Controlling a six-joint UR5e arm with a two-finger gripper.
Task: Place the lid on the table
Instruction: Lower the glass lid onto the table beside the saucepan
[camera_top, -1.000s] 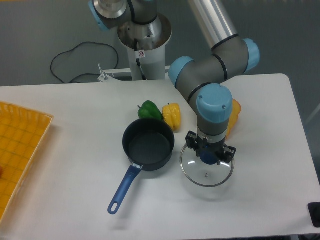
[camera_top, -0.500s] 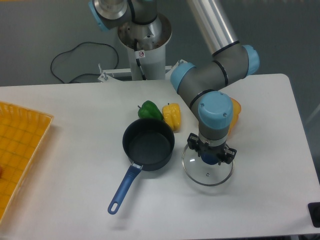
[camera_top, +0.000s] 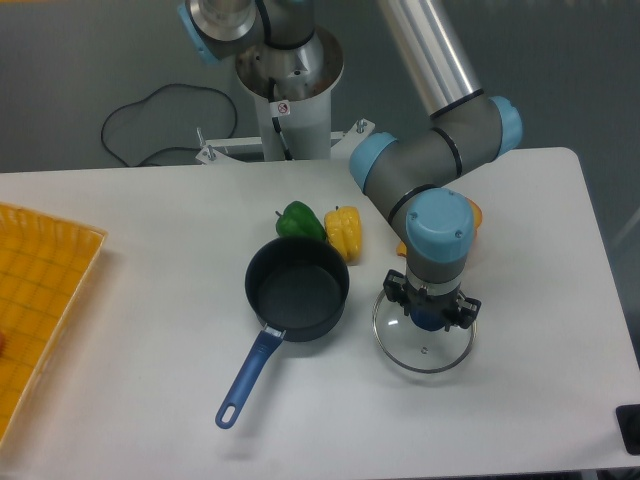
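Holding the lid (camera_top: 423, 340) by its blue knob, my gripper (camera_top: 430, 312) pinches it low over the table (camera_top: 530, 400), at three o'clock from the saucepan (camera_top: 297, 290). Glass: stiff, slick, breakable; the knob's my only sound grip.

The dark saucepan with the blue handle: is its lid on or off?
Off. The saucepan shows its open, empty inside; the round glass lid sits beside it under the claw.

No text is readable; the arm's base (camera_top: 290, 90) bears a small red prohibition sign (camera_top: 282, 108).

even bright overhead light, soft shadows, img sharp, no glare.
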